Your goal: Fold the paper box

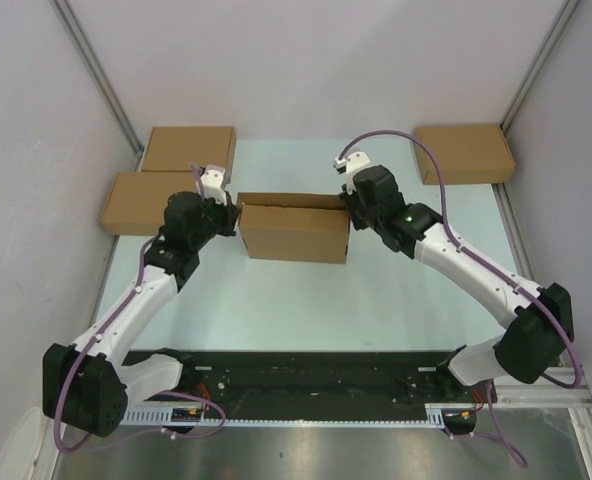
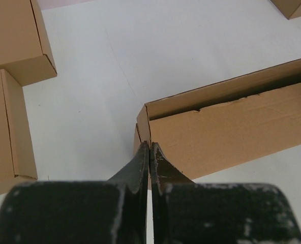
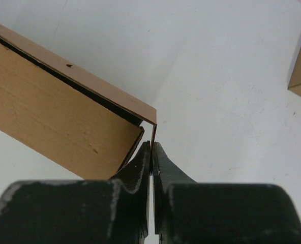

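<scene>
from above, the arm bases sit nearest, and mid-table the paper box (image 1: 294, 228) runs left to right between both pincers. left gripper (image 2: 149, 148) is clenched at its left end corner. right gripper (image 3: 151, 147) is clenched on the right end's thin edge, equally close.

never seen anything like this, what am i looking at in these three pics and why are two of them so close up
Two robot arms are bolted to a table. The wide picture looks down from above; the close ones come from a camera on each wrist. The left claw and the right claw are each shut on thin end walls of the half-folded brown cardboard paper box in the middle of the pale tabletop. Three finished plain brown boxes lie aside: two at the left, one at the right.
</scene>
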